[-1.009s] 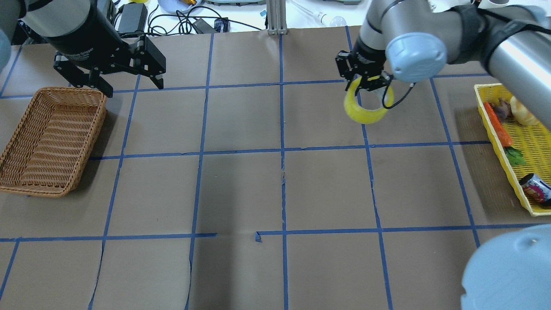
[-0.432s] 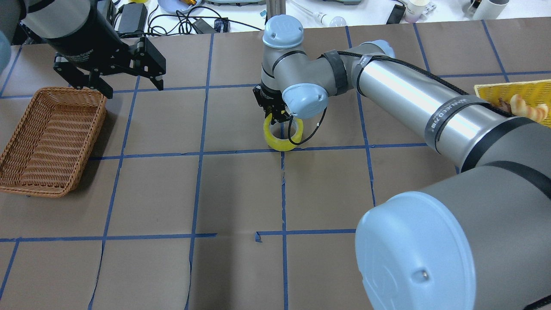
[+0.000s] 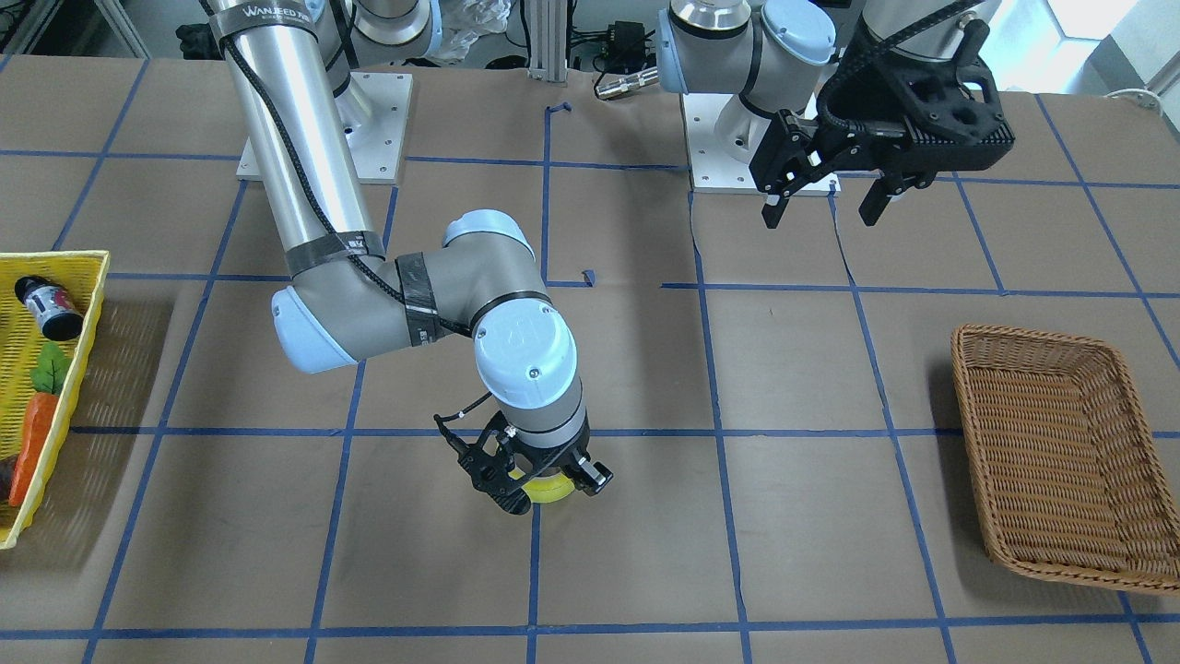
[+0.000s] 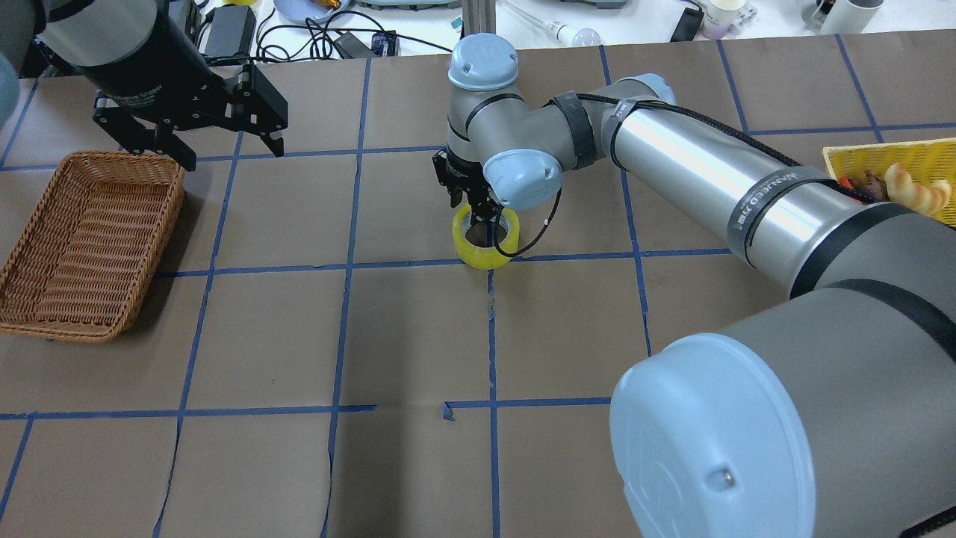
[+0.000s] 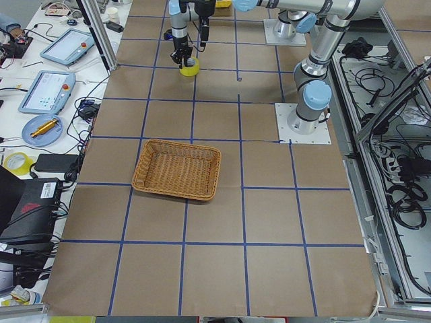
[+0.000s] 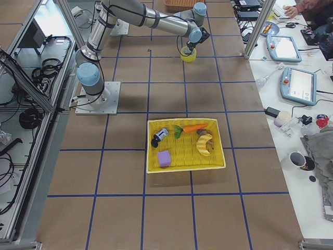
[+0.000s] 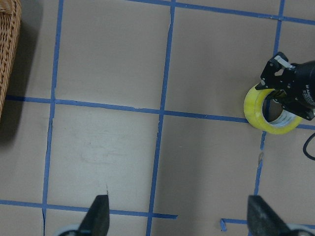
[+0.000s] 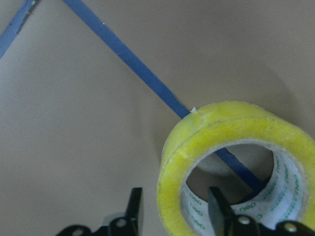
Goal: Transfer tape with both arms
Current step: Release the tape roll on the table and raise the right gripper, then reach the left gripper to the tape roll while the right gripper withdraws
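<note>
The yellow tape [image 4: 472, 250] lies flat on the brown table, on a blue grid line near the centre. It also shows in the front view [image 3: 551, 492], the left wrist view [image 7: 261, 115] and the right wrist view [image 8: 221, 123]. My right gripper [image 4: 478, 218] points down over it. One finger stands outside the roll's wall and one inside the core, with small gaps on both sides, so it is open [image 8: 174, 211]. My left gripper [image 4: 233, 153] is open and empty, held high near the wicker basket [image 4: 89, 239], far from the tape.
The wicker basket [image 3: 1060, 452] stands at my left end of the table. A yellow tray [image 6: 184, 166] with a carrot, a can and other items stands at my right end. Cables and devices lie beyond the far table edge [image 4: 321, 37].
My right arm carried the tape from the right side to the table's centre and lowered it. The tape went from hanging tilted to lying flat. The left arm has not moved.
</note>
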Available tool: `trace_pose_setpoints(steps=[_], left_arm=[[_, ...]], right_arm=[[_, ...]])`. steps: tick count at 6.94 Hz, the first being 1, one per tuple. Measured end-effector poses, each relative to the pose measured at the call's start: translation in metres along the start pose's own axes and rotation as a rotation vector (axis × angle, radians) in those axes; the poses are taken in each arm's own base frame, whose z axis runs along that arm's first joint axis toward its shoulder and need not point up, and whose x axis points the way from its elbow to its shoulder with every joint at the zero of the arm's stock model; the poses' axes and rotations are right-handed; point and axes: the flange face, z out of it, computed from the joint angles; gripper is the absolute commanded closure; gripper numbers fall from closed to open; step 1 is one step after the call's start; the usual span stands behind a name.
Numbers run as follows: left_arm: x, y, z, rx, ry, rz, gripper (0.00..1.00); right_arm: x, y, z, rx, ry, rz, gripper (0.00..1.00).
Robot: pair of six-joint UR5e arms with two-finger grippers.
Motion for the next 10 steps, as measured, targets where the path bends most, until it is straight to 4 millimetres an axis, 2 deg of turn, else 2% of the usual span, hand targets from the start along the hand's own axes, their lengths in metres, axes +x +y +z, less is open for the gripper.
trace_pose_setpoints(steps=[1, 2, 3, 5, 6, 7, 8, 10], left_arm=[[0.000, 0.000, 0.000, 0.001, 0.000, 0.000, 0.00], [0.000, 0.000, 0.000, 0.001, 0.000, 0.000, 0.00], [0.000, 0.001, 0.000, 0.000, 0.000, -0.001, 0.00], [0.006, -0.004, 0.004, -0.006, 0.018, -0.045, 0.00], [0.016, -0.009, 0.013, -0.015, 0.049, -0.099, 0.00], [0.034, -0.018, 0.031, -0.022, 0.074, -0.102, 0.00], [0.057, -0.030, 0.060, -0.025, 0.107, -0.082, 0.00], [0.103, -0.053, 0.151, -0.021, 0.168, -0.050, 0.00]], right_arm=[[0.002, 0.002, -0.023, 0.014, -0.018, -0.011, 0.00], [0.010, 0.001, -0.058, 0.031, -0.025, -0.076, 0.00], [0.027, -0.007, -0.097, 0.060, 0.004, -0.202, 0.00], [0.070, -0.045, -0.166, 0.116, 0.040, -0.394, 0.00], [0.091, -0.060, -0.191, 0.130, 0.051, -0.469, 0.00], [0.110, -0.072, -0.200, 0.113, 0.072, -0.512, 0.00], [0.123, -0.078, -0.197, 0.090, 0.090, -0.531, 0.00], [0.130, -0.087, -0.196, 0.094, 0.090, -0.560, 0.00]])
